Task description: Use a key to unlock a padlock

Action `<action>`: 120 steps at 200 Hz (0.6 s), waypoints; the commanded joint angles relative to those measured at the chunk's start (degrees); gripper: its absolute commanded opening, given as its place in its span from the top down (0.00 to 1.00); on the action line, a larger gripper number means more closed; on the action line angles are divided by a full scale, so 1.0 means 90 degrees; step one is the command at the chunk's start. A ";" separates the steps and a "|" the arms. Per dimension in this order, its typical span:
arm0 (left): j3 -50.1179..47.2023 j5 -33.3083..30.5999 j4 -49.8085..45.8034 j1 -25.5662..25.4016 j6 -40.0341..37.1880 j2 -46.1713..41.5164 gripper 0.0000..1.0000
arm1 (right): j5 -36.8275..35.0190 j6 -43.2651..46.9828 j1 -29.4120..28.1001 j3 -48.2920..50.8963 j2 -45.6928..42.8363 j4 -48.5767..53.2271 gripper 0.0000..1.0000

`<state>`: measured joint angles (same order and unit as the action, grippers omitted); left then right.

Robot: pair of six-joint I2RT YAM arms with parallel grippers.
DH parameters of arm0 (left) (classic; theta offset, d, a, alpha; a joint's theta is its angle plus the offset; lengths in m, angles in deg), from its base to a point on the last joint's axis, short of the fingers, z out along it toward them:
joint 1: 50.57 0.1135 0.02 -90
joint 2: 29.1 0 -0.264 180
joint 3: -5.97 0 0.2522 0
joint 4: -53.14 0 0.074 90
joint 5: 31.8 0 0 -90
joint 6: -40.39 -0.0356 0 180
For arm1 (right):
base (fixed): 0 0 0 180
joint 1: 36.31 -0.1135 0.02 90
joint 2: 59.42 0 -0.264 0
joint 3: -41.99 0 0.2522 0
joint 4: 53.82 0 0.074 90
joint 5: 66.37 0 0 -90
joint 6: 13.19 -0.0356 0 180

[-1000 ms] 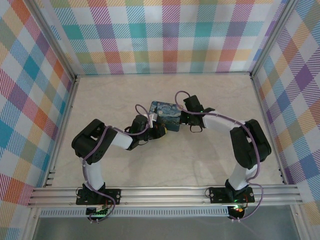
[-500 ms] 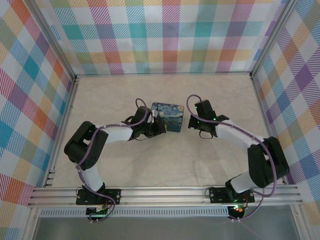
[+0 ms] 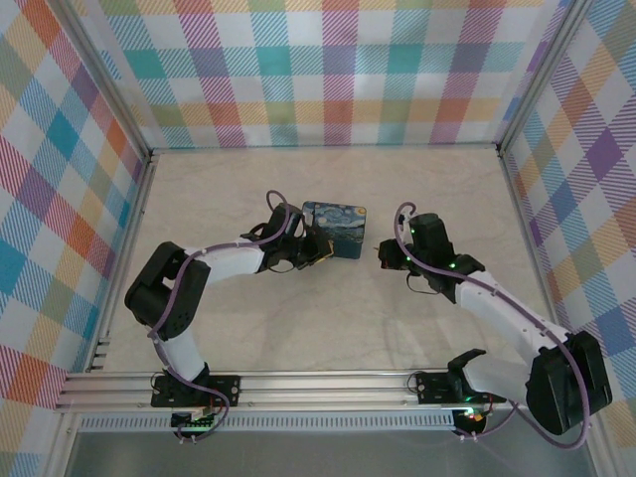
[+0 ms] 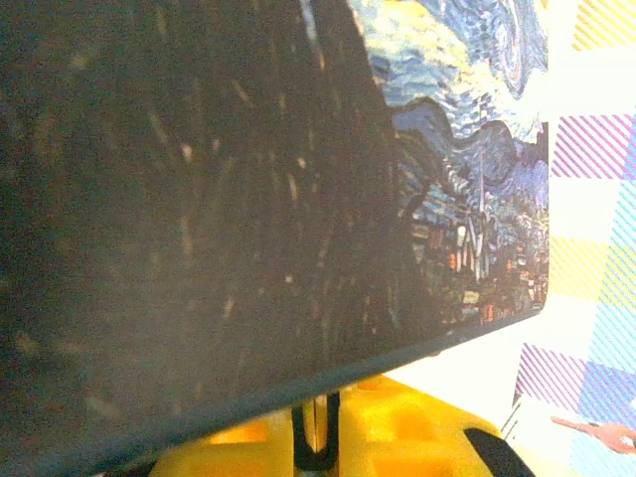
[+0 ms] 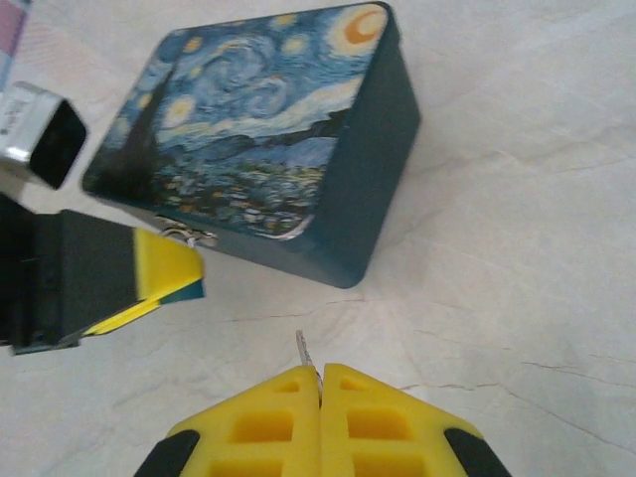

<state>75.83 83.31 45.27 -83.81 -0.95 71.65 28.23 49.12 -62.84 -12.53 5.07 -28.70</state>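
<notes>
One box painted with a starry night sky is seen on the table, and two grippers. One thin silver key is pinched in the tightly closed right gripper, near the box. The left gripper is at the box's front, near a small metal clasp, with its fingers slightly apart.

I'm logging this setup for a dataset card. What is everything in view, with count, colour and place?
Box: one, dark teal, Starry Night lid, mid-table.
Latch: one, silver, box's front edge.
Metal sliver: one, silvery, probably the key, between shut fingertips.
Table: one, pale marbled.
Walls: three, pastel plaid, around the table.
Left tool: one, yellow fingers, at the box's near-left corner.
Right tool: one, yellow fingers, right of the box, apart.
</notes>
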 commanded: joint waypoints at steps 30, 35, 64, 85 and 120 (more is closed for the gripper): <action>0.0208 0.0296 0.0281 -0.0007 0.0332 -0.0153 0.95 | 0.0758 -0.0031 0.0027 -0.0101 -0.0056 -0.0491 1.00; 0.0232 0.0305 0.0292 -0.0009 0.0361 -0.0141 0.95 | 0.0800 -0.0054 0.0022 -0.0108 -0.0056 -0.0527 1.00; 0.0286 0.0329 0.0436 -0.0009 0.0534 -0.0113 0.95 | 0.1041 -0.0235 0.0027 -0.0152 -0.0057 -0.0806 1.00; 0.0296 0.0292 0.0584 -0.0009 0.0670 -0.0099 0.95 | 0.1212 -0.0387 0.0027 -0.0279 -0.0029 -0.0980 1.00; 0.0063 0.0120 0.1184 -0.0022 0.0998 -0.0121 0.96 | 0.1412 -0.0680 0.0027 -0.0498 0.0032 -0.1160 1.00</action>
<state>76.27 84.68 49.12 -83.81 5.13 71.65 38.15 45.72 -62.84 -13.99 4.89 -35.24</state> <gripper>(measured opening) 0.126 0.055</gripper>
